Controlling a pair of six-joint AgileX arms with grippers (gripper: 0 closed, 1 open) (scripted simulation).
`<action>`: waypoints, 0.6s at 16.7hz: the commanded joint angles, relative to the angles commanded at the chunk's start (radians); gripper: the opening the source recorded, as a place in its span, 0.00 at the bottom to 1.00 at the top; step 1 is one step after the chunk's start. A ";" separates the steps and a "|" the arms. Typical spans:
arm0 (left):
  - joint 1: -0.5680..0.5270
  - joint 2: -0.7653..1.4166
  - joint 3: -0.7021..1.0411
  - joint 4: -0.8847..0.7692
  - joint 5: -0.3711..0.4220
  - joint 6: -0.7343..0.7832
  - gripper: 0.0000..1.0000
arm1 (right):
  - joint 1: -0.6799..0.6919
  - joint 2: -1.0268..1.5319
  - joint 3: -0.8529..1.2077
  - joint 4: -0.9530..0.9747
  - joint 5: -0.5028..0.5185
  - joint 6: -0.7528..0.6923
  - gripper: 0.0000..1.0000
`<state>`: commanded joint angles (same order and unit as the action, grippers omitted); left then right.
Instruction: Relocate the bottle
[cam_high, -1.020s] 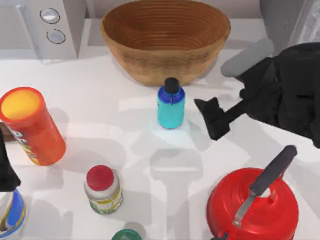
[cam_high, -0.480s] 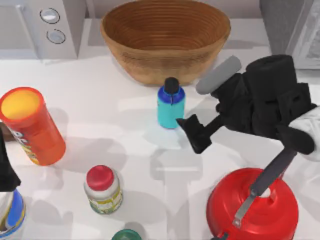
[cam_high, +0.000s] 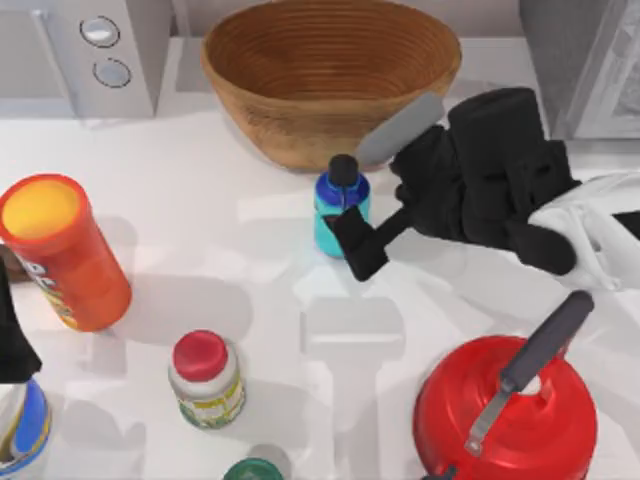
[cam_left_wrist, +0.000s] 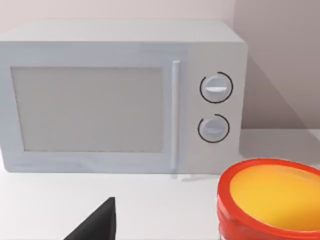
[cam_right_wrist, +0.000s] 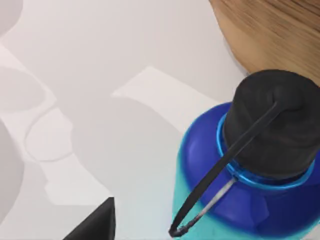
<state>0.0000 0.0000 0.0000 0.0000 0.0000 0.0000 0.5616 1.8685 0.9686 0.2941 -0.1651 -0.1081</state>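
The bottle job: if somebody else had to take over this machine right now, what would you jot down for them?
Right gripper: at the bottle, its fingers overlapping the bottle's lower right side from above; grip not confirmed.
Left gripper: parked at the table's left edge, beside the orange canister.
Bottle: upright on the table, just in front of the wooden bowl.
Under way: the reach toward the bottle.
Left: close on it, lift, set it down elsewhere. The red kettle sits near the right arm.

White table (cam_high: 280, 300), bottle (cam_high: 340, 212), wicker bowl (cam_high: 330, 70), red kettle (cam_high: 505, 415), microwave (cam_high: 90, 50)
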 joint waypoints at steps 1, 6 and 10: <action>0.000 0.000 0.000 0.000 0.000 0.000 1.00 | 0.005 0.039 0.033 0.007 0.005 0.003 1.00; 0.000 0.000 0.000 0.000 0.000 0.000 1.00 | 0.026 0.219 0.139 0.085 0.026 0.015 1.00; 0.000 0.000 0.000 0.000 0.000 0.000 1.00 | 0.026 0.257 0.145 0.114 0.027 0.015 1.00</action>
<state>0.0000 0.0000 0.0000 0.0000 0.0000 0.0000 0.5880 2.1254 1.1133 0.4082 -0.1377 -0.0930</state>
